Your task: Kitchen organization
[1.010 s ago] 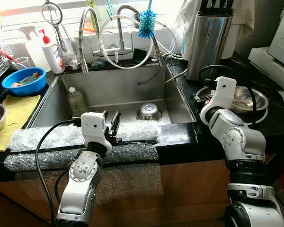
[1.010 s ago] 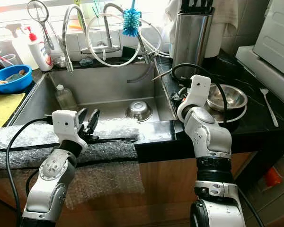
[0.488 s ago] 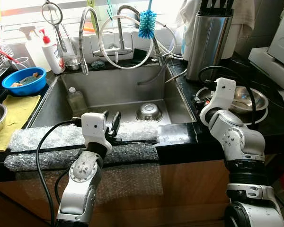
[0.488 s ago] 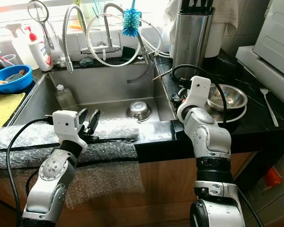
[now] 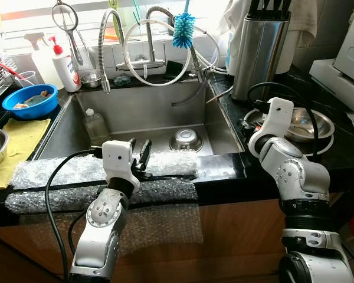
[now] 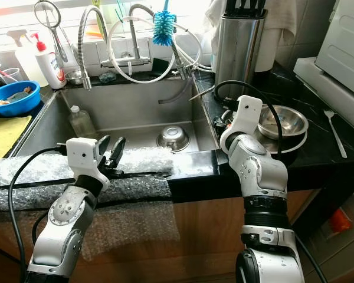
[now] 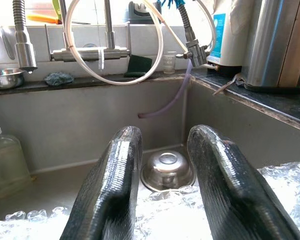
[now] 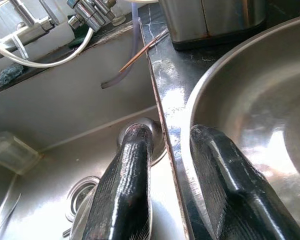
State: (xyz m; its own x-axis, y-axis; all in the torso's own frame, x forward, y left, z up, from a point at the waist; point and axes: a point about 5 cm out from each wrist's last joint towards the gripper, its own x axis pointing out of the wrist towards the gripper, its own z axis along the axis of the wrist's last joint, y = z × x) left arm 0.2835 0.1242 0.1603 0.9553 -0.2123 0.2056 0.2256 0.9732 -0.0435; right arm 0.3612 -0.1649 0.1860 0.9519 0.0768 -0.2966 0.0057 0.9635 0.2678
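One small steel bowl upside down in sink, one wide steel bowl on tabletop; left tool parted above bubble wrap, right tool parted, straddling wide bowl's rim; no label legible.

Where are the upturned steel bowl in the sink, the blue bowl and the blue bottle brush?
upturned steel bowl [image 5: 186, 140], left eye view, its domed base.
blue bowl [image 5: 29, 101], left eye view, front wall.
blue bottle brush [image 5: 183, 30], left eye view, bristle head.

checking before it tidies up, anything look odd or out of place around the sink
Yes: a small steel bowl lies upside down in the steel sink, and bubble wrap is draped over the sink's front edge, an unusual covering there.
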